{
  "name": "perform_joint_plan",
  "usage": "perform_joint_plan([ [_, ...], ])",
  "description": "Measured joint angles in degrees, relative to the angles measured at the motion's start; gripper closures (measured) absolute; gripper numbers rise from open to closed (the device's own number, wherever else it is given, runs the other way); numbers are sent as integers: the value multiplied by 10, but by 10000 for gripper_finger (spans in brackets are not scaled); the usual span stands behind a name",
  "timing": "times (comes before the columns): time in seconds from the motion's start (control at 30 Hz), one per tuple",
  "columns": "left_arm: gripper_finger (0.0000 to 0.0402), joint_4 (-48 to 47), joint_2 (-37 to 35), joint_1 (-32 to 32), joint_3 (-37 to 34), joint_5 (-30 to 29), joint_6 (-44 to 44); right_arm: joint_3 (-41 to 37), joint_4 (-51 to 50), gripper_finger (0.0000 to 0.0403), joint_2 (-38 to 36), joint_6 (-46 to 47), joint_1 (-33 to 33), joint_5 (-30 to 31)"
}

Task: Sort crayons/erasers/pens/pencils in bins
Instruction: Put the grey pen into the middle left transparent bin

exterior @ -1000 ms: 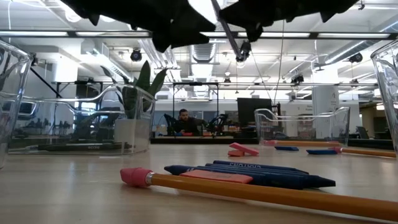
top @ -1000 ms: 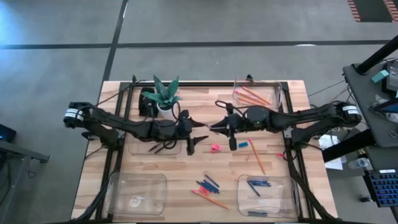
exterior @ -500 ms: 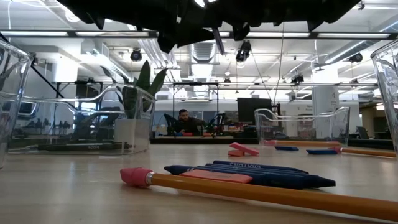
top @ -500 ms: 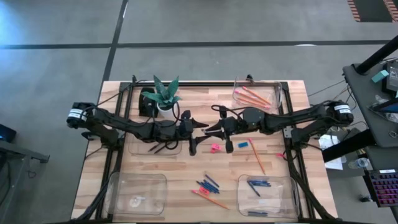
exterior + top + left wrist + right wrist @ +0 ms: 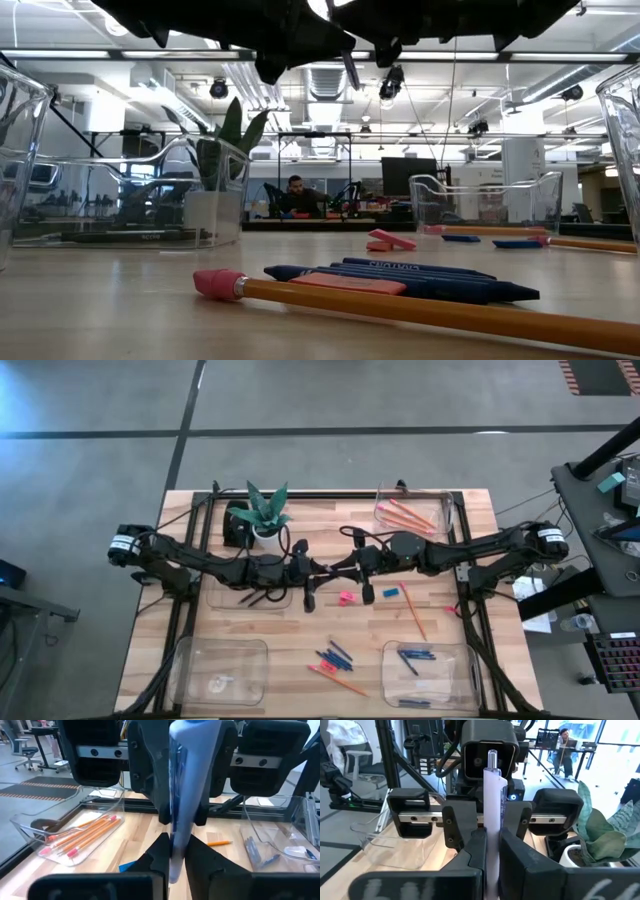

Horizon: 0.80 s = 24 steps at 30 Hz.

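Observation:
High over the table's middle my two grippers meet tip to tip, both shut on one pale pen (image 5: pixel 187 780), which stands upright between them. My left gripper (image 5: pixel 325 569) (image 5: pixel 175 851) reaches in from the left and my right gripper (image 5: pixel 347 567) (image 5: pixel 492 840) from the right. Below lie a pink eraser (image 5: pixel 346 598), a blue eraser (image 5: pixel 390 592), an orange pencil (image 5: pixel 413 610) and a heap of blue and orange sticks (image 5: pixel 335 657). Four clear bins stand on the table: far right (image 5: pixel 440 510) with pencils, near right (image 5: pixel 450 672) with blue sticks, near left (image 5: pixel 220 670), and one (image 5: pixel 215 598) under the left arm. My left gripper pinches the pen's shaft (image 5: pixel 176 832) between its two fingers. They come level from the table's left and lie across the pen, which stands upright, clear of the table. My right gripper pinches the same shaft (image 5: pixel 492 820) between its two fingers. They come level from the table's right and lie across the upright pen.
A potted green plant (image 5: pixel 262 515) stands at the far left, close behind the left arm. A black frame runs round the table's edges. In the low view, a pencil with a pink rubber tip (image 5: pixel 400 305) and blue crayons (image 5: pixel 400 278) lie near the front.
My left gripper has shut its fingers on the pen that my right gripper holds. The pen stays in the air between the two.

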Motion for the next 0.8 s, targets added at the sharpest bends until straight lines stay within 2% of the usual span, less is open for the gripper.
perform_joint_plan([
  [0.1,366,0,0,0,0,2,-1,0,-3,361,-1,16,0,0],
  [0.23,365,-2,0,0,-1,12,-1,9,-60,305,-13,21,0,-3],
  [0.33,373,-9,0,0,-1,12,-2,38,-163,258,-29,28,0,-5],
  [0.47,373,-46,-2,0,-1,13,-3,103,-351,210,-52,28,0,-4],
  [0.6,371,-156,-31,0,1,14,-39,153,-493,190,-61,35,4,-2],
  [0.8,371,-386,-109,-2,31,13,-128,165,-592,188,-68,62,7,14],
])
